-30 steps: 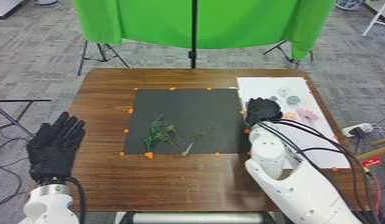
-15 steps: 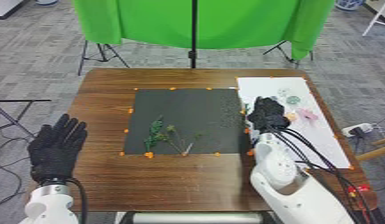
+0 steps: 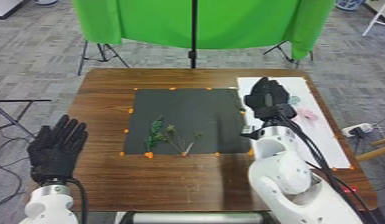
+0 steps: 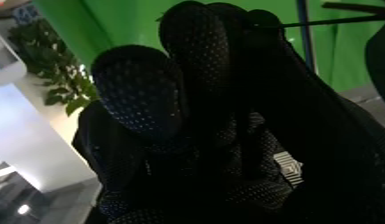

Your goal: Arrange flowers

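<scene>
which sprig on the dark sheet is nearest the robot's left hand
The leafy green sprig at the left end of the group; it is fuller and brighter green than the thinner, sparser ones to its right.

Room over dark mat (image 3: 187, 107) beyond green stems (image 3: 156, 132), right arm (image 3: 275, 145) across left edge of white sheet (image 3: 323, 145)

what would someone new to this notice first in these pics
Probably the bright green cloth hanging behind the far edge of the table, by far the loudest colour. Next, likely the two black-gloved hands: the right hand over the white sheet on the right, the left hand at the table's left edge. After those, the green sprigs on the dark mat.
</scene>
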You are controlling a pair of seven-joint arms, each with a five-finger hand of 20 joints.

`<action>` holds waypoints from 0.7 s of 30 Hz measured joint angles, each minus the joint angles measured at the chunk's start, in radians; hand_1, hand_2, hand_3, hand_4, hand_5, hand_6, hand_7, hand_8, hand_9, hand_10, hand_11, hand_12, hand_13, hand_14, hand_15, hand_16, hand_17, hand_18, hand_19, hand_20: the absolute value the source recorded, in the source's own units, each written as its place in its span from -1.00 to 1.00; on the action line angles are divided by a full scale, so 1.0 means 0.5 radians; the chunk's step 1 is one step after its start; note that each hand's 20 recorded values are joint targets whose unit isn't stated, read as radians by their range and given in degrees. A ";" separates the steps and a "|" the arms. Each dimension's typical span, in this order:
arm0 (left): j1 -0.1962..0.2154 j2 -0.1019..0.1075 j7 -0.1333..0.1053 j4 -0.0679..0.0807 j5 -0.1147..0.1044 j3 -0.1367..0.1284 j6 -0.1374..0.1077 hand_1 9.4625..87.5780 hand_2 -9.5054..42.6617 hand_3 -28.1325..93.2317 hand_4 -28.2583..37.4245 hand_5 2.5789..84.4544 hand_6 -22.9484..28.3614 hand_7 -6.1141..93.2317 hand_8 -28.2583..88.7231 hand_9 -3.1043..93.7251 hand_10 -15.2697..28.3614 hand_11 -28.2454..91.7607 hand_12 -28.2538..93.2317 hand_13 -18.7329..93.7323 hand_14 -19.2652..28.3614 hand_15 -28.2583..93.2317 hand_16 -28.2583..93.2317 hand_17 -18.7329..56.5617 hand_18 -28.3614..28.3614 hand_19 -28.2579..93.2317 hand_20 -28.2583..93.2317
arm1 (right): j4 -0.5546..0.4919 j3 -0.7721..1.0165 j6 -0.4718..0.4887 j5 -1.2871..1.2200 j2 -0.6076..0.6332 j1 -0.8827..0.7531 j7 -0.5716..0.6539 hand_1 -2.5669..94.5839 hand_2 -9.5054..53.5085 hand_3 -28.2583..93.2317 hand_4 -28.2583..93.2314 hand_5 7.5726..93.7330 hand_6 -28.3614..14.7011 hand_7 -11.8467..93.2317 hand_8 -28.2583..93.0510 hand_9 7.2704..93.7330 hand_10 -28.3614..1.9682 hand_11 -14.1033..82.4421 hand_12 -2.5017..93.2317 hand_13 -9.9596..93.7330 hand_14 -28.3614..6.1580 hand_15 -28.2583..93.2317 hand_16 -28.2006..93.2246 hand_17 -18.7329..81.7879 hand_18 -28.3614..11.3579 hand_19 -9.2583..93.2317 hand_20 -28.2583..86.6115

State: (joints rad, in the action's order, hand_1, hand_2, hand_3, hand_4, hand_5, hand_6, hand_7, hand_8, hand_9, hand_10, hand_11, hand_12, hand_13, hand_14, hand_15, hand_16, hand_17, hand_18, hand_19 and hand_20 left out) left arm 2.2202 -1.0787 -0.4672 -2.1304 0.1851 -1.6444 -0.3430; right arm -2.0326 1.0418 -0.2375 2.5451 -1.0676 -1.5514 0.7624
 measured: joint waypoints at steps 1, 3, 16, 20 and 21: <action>0.000 0.000 0.001 0.000 -0.001 0.000 0.000 -0.54 -0.37 0.79 -1.00 0.13 0.34 -0.71 -0.67 -0.11 0.44 -0.21 -0.40 -0.13 0.51 -0.02 -0.64 -0.65 0.52 0.04 -0.33 | -0.017 -0.003 0.014 -0.001 -0.019 -0.014 0.004 0.18 -1.00 0.88 -0.74 0.90 0.28 -0.14 -0.21 1.00 0.20 -0.26 -0.18 1.00 0.46 0.13 0.29 0.49 -0.92 1.00 0.36; -0.002 0.001 0.002 0.000 -0.002 0.000 0.000 -0.54 -0.37 0.79 -1.00 0.13 0.34 -0.71 -0.67 -0.11 0.44 -0.21 -0.40 -0.13 0.51 -0.02 -0.64 -0.65 0.52 0.04 -0.33 | -0.037 -0.014 0.053 -0.014 -0.059 -0.047 0.009 0.18 -1.00 0.88 -0.74 0.90 0.28 -0.14 -0.21 1.00 0.21 -0.26 -0.18 1.00 0.46 0.13 0.29 0.49 -0.91 1.00 0.36; -0.011 0.003 0.004 0.002 -0.021 0.000 0.005 -0.56 -0.33 0.79 -1.00 0.13 0.34 -0.71 -0.67 -0.10 0.44 -0.21 -0.40 -0.13 0.51 -0.02 -0.64 -0.65 0.52 0.04 -0.33 | 0.059 -0.127 0.192 -0.025 -0.146 -0.227 0.003 0.20 -1.00 0.87 -0.79 0.79 0.29 -0.01 -0.24 1.00 0.19 -0.32 -0.13 0.94 0.42 0.20 0.27 0.46 -0.86 1.00 0.42; -0.011 0.003 0.004 0.002 -0.029 0.000 0.005 -0.56 -0.31 0.79 -1.00 0.13 0.34 -0.70 -0.67 -0.10 0.44 -0.21 -0.40 -0.13 0.51 -0.02 -0.64 -0.65 0.52 0.04 -0.33 | 0.100 -0.135 0.273 -0.025 -0.152 -0.257 0.009 0.22 -1.00 0.86 -0.81 0.74 0.29 0.06 -0.26 1.00 0.14 -0.36 -0.11 0.90 0.38 0.25 0.23 0.43 -0.86 1.00 0.43; -0.011 0.003 0.005 0.002 -0.030 0.000 0.005 -0.56 -0.30 0.79 -1.00 0.13 0.34 -0.70 -0.67 -0.10 0.44 -0.21 -0.40 -0.13 0.51 -0.02 -0.64 -0.65 0.52 0.04 -0.33 | 0.108 -0.137 0.286 -0.027 -0.153 -0.264 0.011 0.22 -1.00 0.86 -0.81 0.73 0.30 0.08 -0.26 1.00 0.14 -0.37 -0.10 0.90 0.37 0.25 0.23 0.42 -0.85 1.00 0.43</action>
State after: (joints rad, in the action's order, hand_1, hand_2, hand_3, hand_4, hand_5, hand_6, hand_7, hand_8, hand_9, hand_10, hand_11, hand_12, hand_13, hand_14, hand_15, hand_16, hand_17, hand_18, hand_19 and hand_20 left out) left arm 2.2147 -1.0774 -0.4649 -2.1295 0.1701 -1.6446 -0.3404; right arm -1.9788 0.9733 -0.0947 2.5319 -1.1440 -1.6835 0.7678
